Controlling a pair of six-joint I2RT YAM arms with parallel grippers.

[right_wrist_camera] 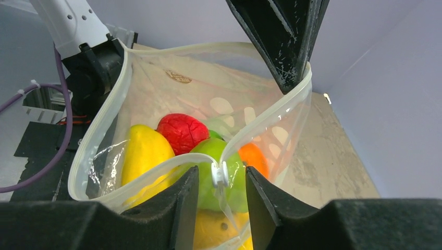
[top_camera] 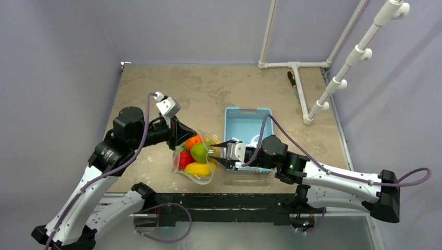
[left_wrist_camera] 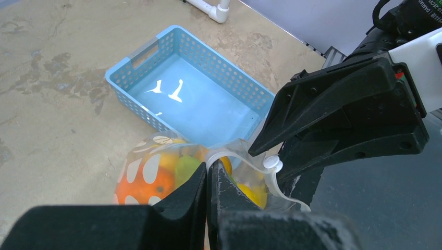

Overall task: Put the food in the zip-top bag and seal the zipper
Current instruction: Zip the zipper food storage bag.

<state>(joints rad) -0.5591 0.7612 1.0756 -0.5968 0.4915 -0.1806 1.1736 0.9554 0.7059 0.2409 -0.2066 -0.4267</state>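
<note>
The zip-top bag point(top_camera: 204, 179) is held up over the table, its mouth open. Inside lies the food: an orange point(top_camera: 193, 141), a green fruit point(top_camera: 199, 152), a red one point(top_camera: 185, 159) and a yellow one point(top_camera: 198, 169). My left gripper point(top_camera: 183, 139) is shut on the far end of the zipper point(right_wrist_camera: 271, 112), its fingertips point(right_wrist_camera: 284, 52) pinching the strip. My right gripper point(right_wrist_camera: 221, 177) is open. The white slider point(right_wrist_camera: 219, 174) sits between its jaws with a gap on each side. In the left wrist view, the slider point(left_wrist_camera: 271, 163) rests between the right fingertips point(left_wrist_camera: 333, 104).
A light-blue basket point(top_camera: 247, 122) stands to the right of the bag, under my right wrist. A white pipe frame point(top_camera: 297, 65) and a dark tool point(top_camera: 293, 80) lie at the back right. The bag hangs close to the table's front edge point(top_camera: 156, 191).
</note>
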